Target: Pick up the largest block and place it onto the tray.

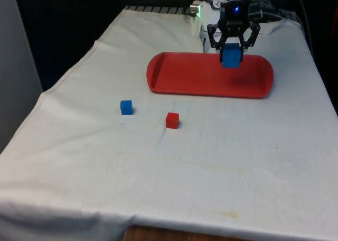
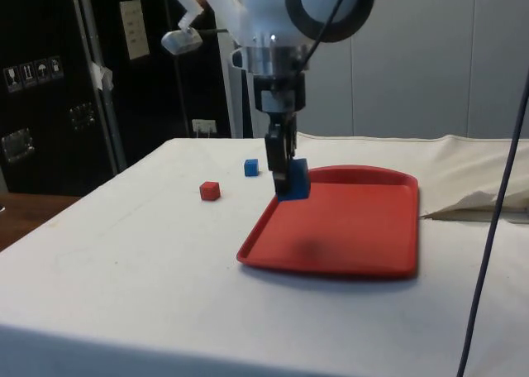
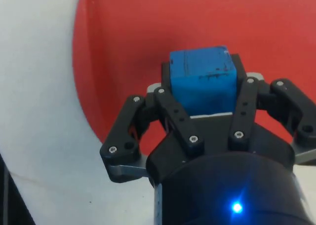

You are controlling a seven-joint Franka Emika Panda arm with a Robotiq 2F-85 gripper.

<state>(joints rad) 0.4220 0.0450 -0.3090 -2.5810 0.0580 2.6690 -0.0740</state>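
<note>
Jaws clamp large blue block (image 3: 202,79) over red tray (image 3: 306,52); side view shows clearance.

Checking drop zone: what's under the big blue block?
The red tray lies under the large blue block, held above it in the gripper. Bare tray floor below; the block's underside is hidden.

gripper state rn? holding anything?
Gripper: closed on the large blue block, held above the red tray, not yet set down.

Two blue blocks: large (image 1: 231,55), small (image 1: 125,107); one red block (image 1: 172,120); one red tray (image 1: 185,74).
</note>
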